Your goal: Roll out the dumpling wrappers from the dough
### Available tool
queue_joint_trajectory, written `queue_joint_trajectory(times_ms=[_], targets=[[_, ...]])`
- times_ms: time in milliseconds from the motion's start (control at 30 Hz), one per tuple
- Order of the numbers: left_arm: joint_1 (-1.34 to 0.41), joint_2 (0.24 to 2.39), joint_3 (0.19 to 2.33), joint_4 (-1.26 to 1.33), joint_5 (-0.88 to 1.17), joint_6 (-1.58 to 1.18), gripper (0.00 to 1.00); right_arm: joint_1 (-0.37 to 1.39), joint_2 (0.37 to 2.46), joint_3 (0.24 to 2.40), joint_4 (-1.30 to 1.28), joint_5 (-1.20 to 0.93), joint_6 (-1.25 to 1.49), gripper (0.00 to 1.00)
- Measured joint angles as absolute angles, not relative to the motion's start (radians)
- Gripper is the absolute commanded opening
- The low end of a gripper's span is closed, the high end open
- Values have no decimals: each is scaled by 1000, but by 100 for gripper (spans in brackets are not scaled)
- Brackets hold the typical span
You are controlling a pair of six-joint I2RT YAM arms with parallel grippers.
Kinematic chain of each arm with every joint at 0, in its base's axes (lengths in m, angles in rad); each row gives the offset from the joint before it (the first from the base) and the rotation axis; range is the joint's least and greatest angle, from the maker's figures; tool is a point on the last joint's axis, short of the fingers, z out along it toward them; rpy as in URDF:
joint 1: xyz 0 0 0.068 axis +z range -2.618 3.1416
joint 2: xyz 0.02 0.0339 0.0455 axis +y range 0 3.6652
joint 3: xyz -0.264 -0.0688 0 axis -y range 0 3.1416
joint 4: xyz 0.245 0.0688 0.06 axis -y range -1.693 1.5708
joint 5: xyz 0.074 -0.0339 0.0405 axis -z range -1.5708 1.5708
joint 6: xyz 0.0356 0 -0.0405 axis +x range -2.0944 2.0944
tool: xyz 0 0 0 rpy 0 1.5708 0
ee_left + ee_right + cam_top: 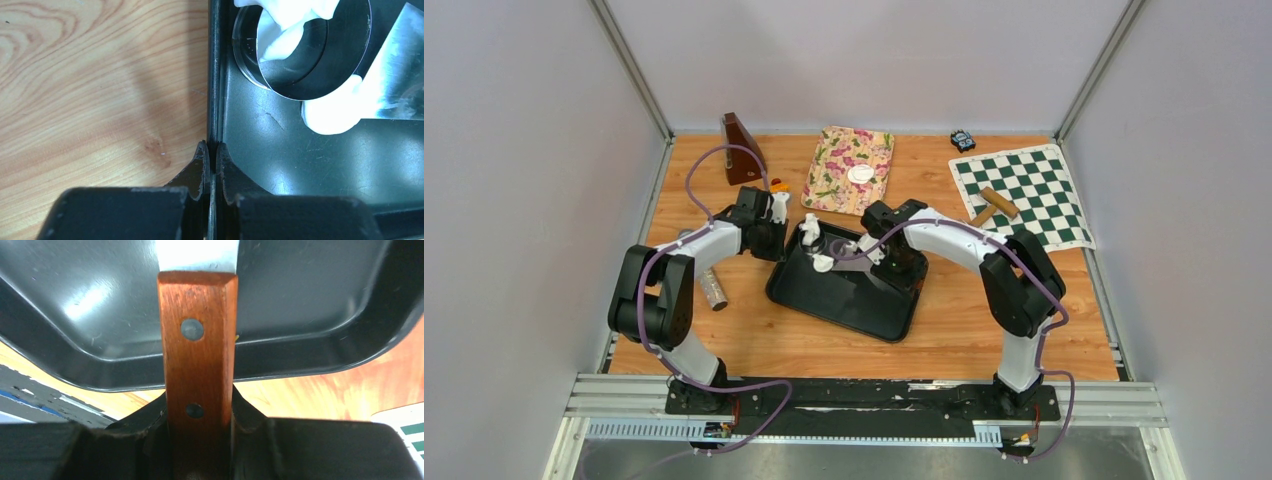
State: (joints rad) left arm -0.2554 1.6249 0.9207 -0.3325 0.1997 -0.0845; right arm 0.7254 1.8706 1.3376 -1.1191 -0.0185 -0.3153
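likely the lifting step: your left end effector [211,156] pinches the rim of the tray [214,75], your right end effector [199,410] grips the scraper [197,340] by the ring cutter [345,55] and dough [330,112]. one wrapper [860,173] lies on the floral mat [829,185]. next, slide the blade under flat.

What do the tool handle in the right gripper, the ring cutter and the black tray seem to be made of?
Tool handle: probably varnished wood; reddish-brown grain, two metal rivets.
Ring cutter: glossy, reflective wall; polished metal or clear plastic, I cannot tell.
Black tray: likely coated metal; smooth dark sheen, fine scratches.
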Motion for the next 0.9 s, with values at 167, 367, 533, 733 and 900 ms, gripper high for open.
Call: queue_joint_trajectory(times_ms=[167,367,533,733,900], targets=[[-256,1625,918,-332,201,-93,0,729,1882,1387,-1117,-28,-314,0],[-256,1625,917,-332,204,-100,0,731,1890,1349,-1105,-52,-302,0],[-258,1625,917,-333,212,-107,0,717,1890,1313,-1087,-116,-283,0],[-261,1625,917,-333,219,-112,0,692,1889,1289,-1071,-173,-270,0],[-261,1625,917,-333,218,-115,0,691,1889,1287,-1069,-178,-250,0]])
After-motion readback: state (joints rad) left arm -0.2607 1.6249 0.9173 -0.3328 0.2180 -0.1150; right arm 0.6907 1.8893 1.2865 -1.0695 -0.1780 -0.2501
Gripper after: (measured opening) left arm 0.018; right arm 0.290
